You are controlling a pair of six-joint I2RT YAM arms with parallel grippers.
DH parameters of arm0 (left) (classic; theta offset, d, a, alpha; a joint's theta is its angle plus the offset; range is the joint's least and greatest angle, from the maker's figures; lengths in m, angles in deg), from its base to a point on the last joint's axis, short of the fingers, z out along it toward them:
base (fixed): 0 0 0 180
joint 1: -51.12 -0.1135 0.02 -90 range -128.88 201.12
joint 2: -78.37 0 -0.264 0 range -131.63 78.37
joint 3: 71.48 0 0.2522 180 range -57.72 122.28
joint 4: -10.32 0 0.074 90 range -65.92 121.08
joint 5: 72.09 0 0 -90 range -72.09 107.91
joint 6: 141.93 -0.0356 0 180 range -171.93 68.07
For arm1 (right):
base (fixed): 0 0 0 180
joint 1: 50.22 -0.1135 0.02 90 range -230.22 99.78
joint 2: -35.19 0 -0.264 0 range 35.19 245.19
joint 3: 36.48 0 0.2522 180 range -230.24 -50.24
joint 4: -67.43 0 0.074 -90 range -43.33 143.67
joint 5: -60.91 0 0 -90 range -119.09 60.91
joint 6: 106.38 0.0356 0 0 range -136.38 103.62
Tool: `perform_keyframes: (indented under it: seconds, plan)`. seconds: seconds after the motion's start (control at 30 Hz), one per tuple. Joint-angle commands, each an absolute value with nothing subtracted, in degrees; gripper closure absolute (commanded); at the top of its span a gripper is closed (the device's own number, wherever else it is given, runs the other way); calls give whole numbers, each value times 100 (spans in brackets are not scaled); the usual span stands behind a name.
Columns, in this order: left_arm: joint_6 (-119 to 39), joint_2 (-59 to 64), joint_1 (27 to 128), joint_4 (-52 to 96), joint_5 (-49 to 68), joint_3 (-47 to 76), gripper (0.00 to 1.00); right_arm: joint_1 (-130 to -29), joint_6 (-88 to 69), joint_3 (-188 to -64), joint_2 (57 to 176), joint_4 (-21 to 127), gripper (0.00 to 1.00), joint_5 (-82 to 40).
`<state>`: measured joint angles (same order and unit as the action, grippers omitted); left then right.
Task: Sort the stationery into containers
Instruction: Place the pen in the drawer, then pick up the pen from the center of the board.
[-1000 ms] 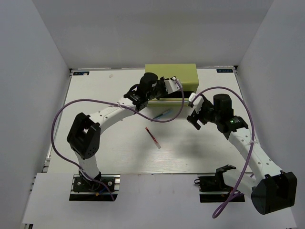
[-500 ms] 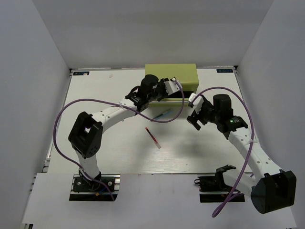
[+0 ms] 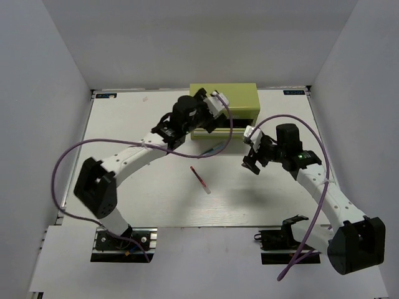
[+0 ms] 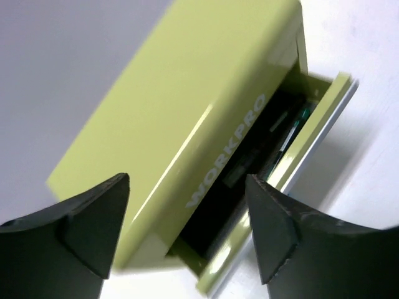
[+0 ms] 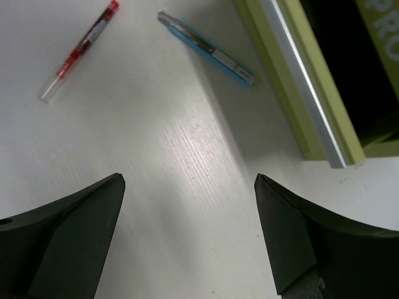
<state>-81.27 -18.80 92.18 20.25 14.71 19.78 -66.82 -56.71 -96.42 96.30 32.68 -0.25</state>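
Though the drawer (image 5: pixel 287 81) gapes, the red pen (image 5: pixel 79 52) lies outside

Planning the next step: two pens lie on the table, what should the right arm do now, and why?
Probably lower the right gripper onto the blue pen: it hangs open and empty, and that pen lies nearest the open drawer.
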Motion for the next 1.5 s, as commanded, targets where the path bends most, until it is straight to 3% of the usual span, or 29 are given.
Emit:
perform_keyframes:
  seconds: [0.0, 0.17, 0.3, 0.5, 0.73, 1.2, 1.47]
  plan:
    - [-6449, -629, 9243, 2108, 2202, 1745, 9, -6858, -5900, -9648, 9795, 3055, 10, 730]
    - [-4352, 636, 9173, 3197, 3170, 857, 4, -7603, -6129, -9866, 10417, 3074, 16, 511]
    - [-2937, 1726, 9173, 3997, 3636, -476, 4, -8203, -5848, -10323, 11251, 3126, 30, 282]
    - [-732, 3519, 9173, 4727, 4444, -1692, 4, -9108, -4339, -11560, 12832, 3161, 46, -165]
    - [-69, 4347, 9173, 5553, 4726, -2010, 4, -9653, -2852, -12038, 13574, 3477, 43, -1245]
    - [177, 4400, 9173, 5783, 4665, -2063, 4, -10331, -2095, -11740, 14163, 3916, 37, -3074]
    - [344, 4400, 9173, 5836, 4665, -2063, 4, -10586, -2183, -11168, 14084, 4163, 52, -3559]
